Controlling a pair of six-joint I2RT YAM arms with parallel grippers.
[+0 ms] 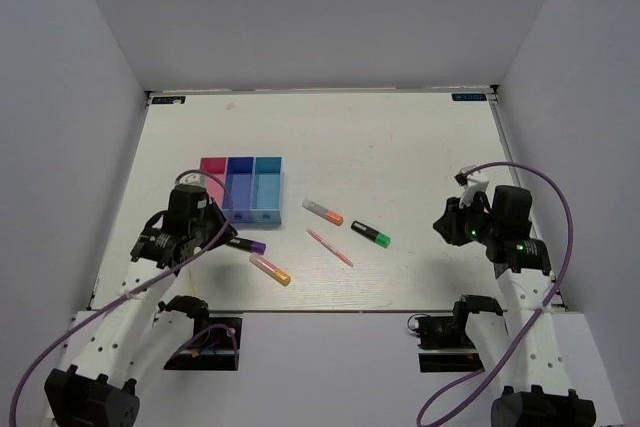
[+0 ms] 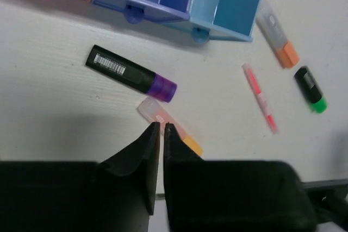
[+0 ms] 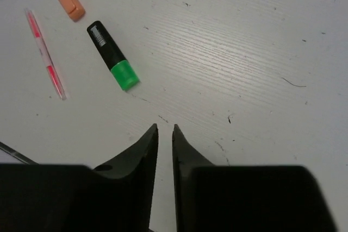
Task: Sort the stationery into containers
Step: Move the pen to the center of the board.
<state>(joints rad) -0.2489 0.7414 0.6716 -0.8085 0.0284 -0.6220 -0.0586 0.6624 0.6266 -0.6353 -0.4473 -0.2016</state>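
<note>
**Hovering claws, pens loose on surface**

Hovering clenched and empty, the left claw point(image 2: 162, 129) sits well above the table, by the black end of the purple-capped marker. Right claw point(image 3: 165, 129) slightly open, empty, near the green-capped marker point(image 3: 112, 55). Tray point(image 1: 243, 190) lies beyond the purple-capped marker point(image 2: 131, 74).

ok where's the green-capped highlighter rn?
Top view: the green-capped highlighter lies on the table right of centre, just right of the thin pink pen, below-right of the grey-and-orange marker.
</note>
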